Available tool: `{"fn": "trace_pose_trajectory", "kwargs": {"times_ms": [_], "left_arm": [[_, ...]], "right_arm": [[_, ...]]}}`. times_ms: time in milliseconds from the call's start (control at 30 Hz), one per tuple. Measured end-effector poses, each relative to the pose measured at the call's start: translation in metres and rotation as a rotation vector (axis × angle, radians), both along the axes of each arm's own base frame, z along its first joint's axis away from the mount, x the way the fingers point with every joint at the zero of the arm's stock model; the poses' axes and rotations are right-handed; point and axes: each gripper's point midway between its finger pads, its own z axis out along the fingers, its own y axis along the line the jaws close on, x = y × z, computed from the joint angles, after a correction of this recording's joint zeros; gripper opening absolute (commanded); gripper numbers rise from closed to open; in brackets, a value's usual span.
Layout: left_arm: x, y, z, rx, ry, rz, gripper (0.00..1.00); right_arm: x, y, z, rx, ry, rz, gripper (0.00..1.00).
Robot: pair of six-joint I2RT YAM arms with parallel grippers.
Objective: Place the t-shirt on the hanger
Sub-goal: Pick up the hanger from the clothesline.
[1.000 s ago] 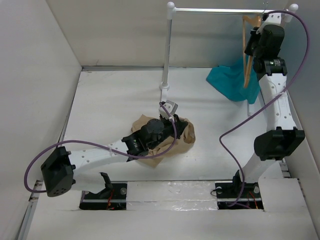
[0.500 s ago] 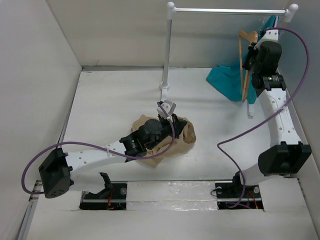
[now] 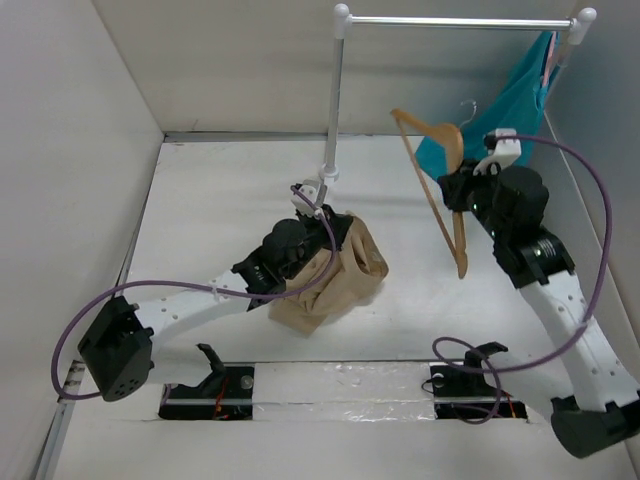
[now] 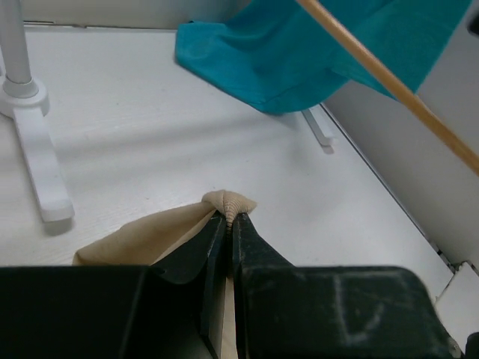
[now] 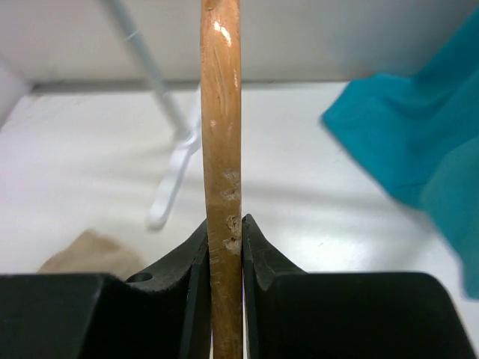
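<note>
The tan t-shirt (image 3: 340, 280) is bunched at mid-table and partly lifted. My left gripper (image 3: 318, 215) is shut on a ribbed edge of the t-shirt (image 4: 224, 200), which pokes out above my left gripper (image 4: 229, 218). The wooden hanger (image 3: 435, 180) is off the rail and held in the air right of centre, tilted, its small metal hook pointing up and right. My right gripper (image 3: 462, 188) is shut on it; in the right wrist view the hanger (image 5: 221, 112) runs upright between the jaws of my right gripper (image 5: 225, 224).
A white rack with a vertical pole (image 3: 333, 110) and a top rail (image 3: 460, 21) stands at the back. A teal garment (image 3: 510, 105) hangs from the rail's right end near the right wall. The rack's foot (image 4: 41, 164) is close behind the t-shirt.
My right arm took the hanger off the rail and swung it down and left toward mid-table. My left gripper drew the t-shirt's edge back and left.
</note>
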Motion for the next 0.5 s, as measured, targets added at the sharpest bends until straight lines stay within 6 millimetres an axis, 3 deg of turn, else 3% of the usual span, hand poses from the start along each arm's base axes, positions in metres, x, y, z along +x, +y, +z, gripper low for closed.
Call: {"fn": "trace_pose_trajectory", "kwargs": {"times_ms": [100, 233, 300, 367, 500], "left_arm": [[0.019, 0.009, -0.007, 0.002, 0.009, 0.035, 0.0], [0.042, 0.023, -0.026, 0.025, 0.045, 0.078, 0.0], [0.049, 0.028, -0.034, 0.035, 0.06, 0.096, 0.0], [0.053, 0.027, -0.036, 0.041, 0.066, 0.097, 0.0], [0.059, 0.022, -0.026, 0.038, 0.052, 0.098, 0.0]], "right_arm": [[-0.049, 0.019, -0.013, 0.024, 0.031, 0.119, 0.0], [-0.11, 0.025, -0.014, 0.064, 0.05, 0.236, 0.0], [-0.141, 0.022, -0.006, 0.092, 0.019, 0.286, 0.0], [-0.162, 0.021, -0.009, 0.105, 0.029, 0.327, 0.0], [-0.183, 0.024, -0.026, 0.11, 0.108, 0.388, 0.0]]}}
